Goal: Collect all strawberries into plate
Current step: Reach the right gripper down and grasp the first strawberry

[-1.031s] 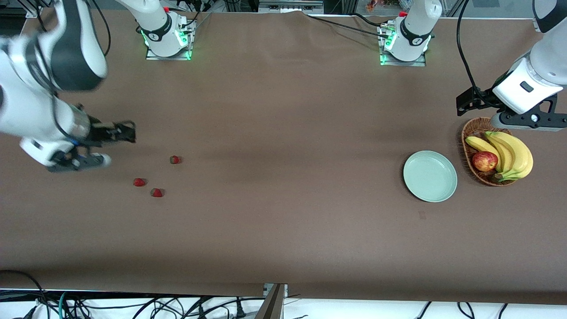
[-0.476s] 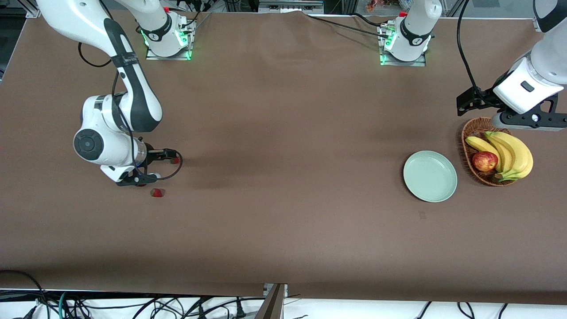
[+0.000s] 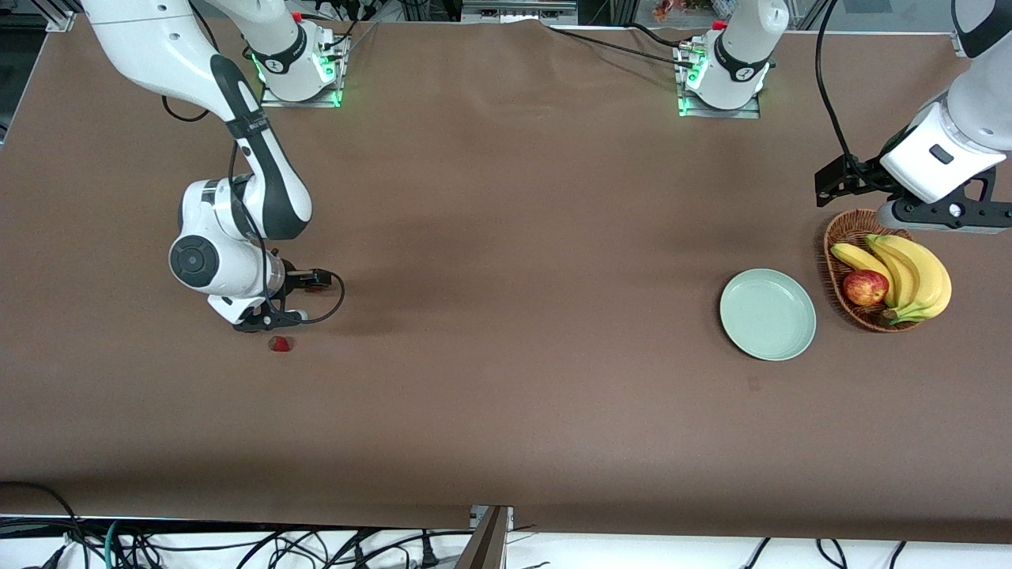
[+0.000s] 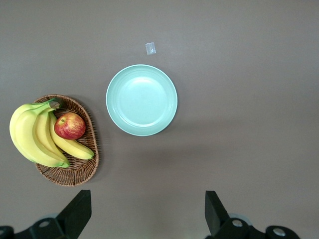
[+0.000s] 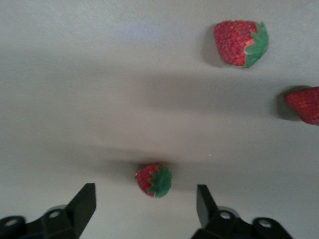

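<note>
1. The plate point(image 3: 768, 314) sits on the brown table point(image 3: 506, 379) toward the left arm's end, with nothing in it; the left wrist view shows its pale mint bowl point(image 4: 141, 99) bare
2. Just beside the plate, at the left arm's end, a wicker basket point(image 3: 852, 237) holds one apple point(image 3: 865, 287) and a bunch of three bananas point(image 3: 913, 273)
3. Three strawberries lie on the table toward the right arm's end, well apart from the plate: one point(image 3: 279, 344) nearest the front camera, in the open
4. The right wrist view counts all three: one point(image 5: 155, 179) between the fingers point(image 5: 79, 209), two others point(image 5: 241, 43) point(image 5: 304, 104) beside each other
5. The right pincer point(image 3: 288, 299) is low over the berries, released, jaws spread
6. The left pincer point(image 3: 909, 197) waits above the basket, released, fingers point(image 4: 75, 214) wide
</note>
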### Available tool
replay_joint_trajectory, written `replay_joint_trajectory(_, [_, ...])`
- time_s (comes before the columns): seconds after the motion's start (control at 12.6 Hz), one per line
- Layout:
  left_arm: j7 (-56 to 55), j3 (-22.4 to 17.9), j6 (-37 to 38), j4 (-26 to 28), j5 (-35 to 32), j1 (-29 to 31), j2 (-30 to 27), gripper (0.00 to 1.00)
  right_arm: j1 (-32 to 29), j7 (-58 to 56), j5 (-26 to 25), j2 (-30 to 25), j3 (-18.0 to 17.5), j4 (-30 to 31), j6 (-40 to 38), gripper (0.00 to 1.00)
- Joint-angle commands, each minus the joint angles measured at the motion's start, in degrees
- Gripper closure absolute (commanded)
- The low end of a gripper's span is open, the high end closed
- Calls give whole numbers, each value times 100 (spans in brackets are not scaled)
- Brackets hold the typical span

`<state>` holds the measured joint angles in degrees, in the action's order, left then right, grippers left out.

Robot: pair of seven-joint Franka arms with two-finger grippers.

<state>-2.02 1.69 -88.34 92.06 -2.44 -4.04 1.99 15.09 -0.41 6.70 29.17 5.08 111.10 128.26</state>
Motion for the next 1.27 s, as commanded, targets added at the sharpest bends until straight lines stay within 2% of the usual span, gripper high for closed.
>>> replay_joint_trajectory(0.0, [114,-11,195,-136,121,43,20,0,-24,15,95,114,-25,158,235,14])
replay_joint_trajectory(0.24, [114,-2,186,-136,121,35,20,0,-24,15,95,141,-34,175,244,33])
replay_joint_trajectory(0.63, [114,-2,195,-136,121,35,20,0,-15,128,104,142,-42,114,183,78])
replay_joint_trajectory(0.71, [114,-2,195,-136,121,35,20,0,11,277,104,98,-112,70,121,82])
replay_joint_trajectory(0.87, [114,-2,195,-136,121,35,20,0,11,576,95,88,-235,-262,-211,82])
replay_joint_trajectory(1.03, [123,-11,195,-136,121,43,20,0,38,691,103,115,-420,-763,-442,82])
replay_joint_trajectory(1.19, [123,-2,195,-136,121,43,20,0,212,1040,139,420,-578,-1500,-459,82])
